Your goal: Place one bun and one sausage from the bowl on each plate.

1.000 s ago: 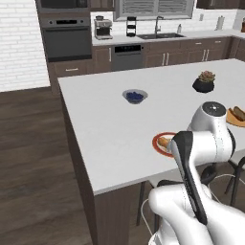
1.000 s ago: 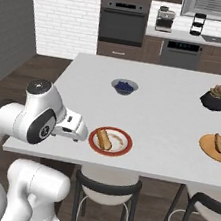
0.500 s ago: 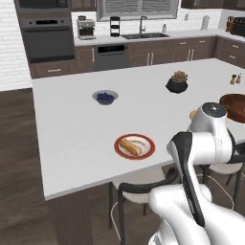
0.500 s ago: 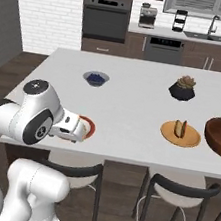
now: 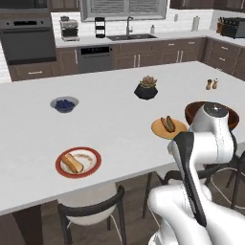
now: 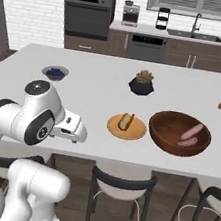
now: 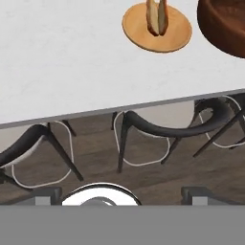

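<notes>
My claw [image 6: 81,134]: jaws spread wide, holding nothing.
Risk: sausages [image 6: 189,135] roll in the bowl [image 6: 179,133]; I may pinch badly.
Tan plate [image 6: 126,126]: apparently lacks a sausage.

Glossy white arm [image 6: 27,119], rounded dark-grey joints

No legible text, labels, brands, numbers or signs in any view. Worktop [image 6: 93,105], tan-orange plate [image 6: 125,129] and wooden bowl [image 6: 164,139] carry no markings. Appliance fronts along the back wall too small to read.
</notes>
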